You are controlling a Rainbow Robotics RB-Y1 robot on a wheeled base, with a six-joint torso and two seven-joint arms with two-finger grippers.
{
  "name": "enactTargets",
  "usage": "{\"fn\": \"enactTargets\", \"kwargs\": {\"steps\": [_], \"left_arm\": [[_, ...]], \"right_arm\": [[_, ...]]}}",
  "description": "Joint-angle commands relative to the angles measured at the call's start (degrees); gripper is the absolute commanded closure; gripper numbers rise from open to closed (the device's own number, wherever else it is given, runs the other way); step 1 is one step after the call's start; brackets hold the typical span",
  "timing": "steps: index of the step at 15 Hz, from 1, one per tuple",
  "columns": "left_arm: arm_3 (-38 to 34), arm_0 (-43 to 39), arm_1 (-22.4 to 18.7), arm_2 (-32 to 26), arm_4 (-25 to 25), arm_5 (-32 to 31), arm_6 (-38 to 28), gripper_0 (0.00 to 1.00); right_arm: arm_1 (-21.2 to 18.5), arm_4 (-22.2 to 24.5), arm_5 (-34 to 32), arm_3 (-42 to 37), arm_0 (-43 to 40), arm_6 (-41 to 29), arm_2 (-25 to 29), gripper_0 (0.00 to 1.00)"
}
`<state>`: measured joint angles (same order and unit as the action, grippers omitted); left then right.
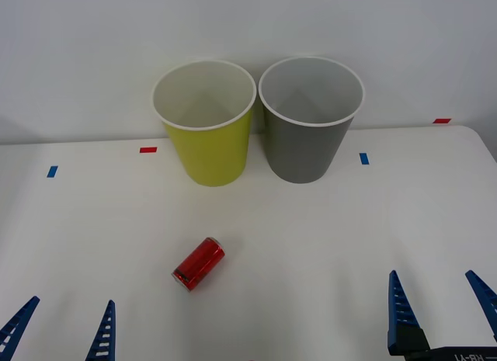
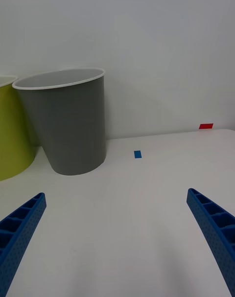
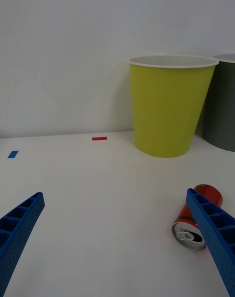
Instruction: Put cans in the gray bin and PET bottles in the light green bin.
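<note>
A small red can (image 1: 199, 263) with silver ends lies on its side on the white table, in front of the light green bin (image 1: 206, 124). The gray bin (image 1: 308, 120) stands upright just right of it, against the back wall. My left gripper (image 1: 60, 328) is open at the table's front left, with the can (image 3: 195, 218) lying just beyond its right finger (image 3: 215, 233). My right gripper (image 1: 443, 310) is open at the front right, facing the gray bin (image 2: 68, 123). No PET bottle is in view.
Small red tape marks (image 1: 147, 150) and blue tape marks (image 1: 363, 158) sit on the table (image 1: 311, 244) near the back edge. The wall stands close behind both bins. The table's right edge runs near my right gripper.
</note>
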<state>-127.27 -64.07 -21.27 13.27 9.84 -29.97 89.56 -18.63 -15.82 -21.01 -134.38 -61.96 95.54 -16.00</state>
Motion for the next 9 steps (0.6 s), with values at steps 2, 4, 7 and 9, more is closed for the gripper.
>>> {"fn": "enactTargets", "kwargs": {"steps": [2,4,7,9], "left_arm": [[0.0,0.0,0.0,0.0,0.0,0.0,0.0,0.0],[0.0,0.0,0.0,0.0,0.0,0.0,0.0,0.0],[3.87,2.46,-0.97,-0.53,-0.7,1.49,0.18,0.0],[4.75,4.04,-2.72,-1.93,-0.18,0.79,-0.18,0.0]], "right_arm": [[0.0,0.0,0.0,0.0,0.0,0.0,0.0,0.0],[0.0,0.0,0.0,0.0,0.0,0.0,0.0,0.0],[0.0,0.0,0.0,0.0,0.0,0.0,0.0,0.0],[0.0,0.0,0.0,0.0,0.0,0.0,0.0,0.0]]}}
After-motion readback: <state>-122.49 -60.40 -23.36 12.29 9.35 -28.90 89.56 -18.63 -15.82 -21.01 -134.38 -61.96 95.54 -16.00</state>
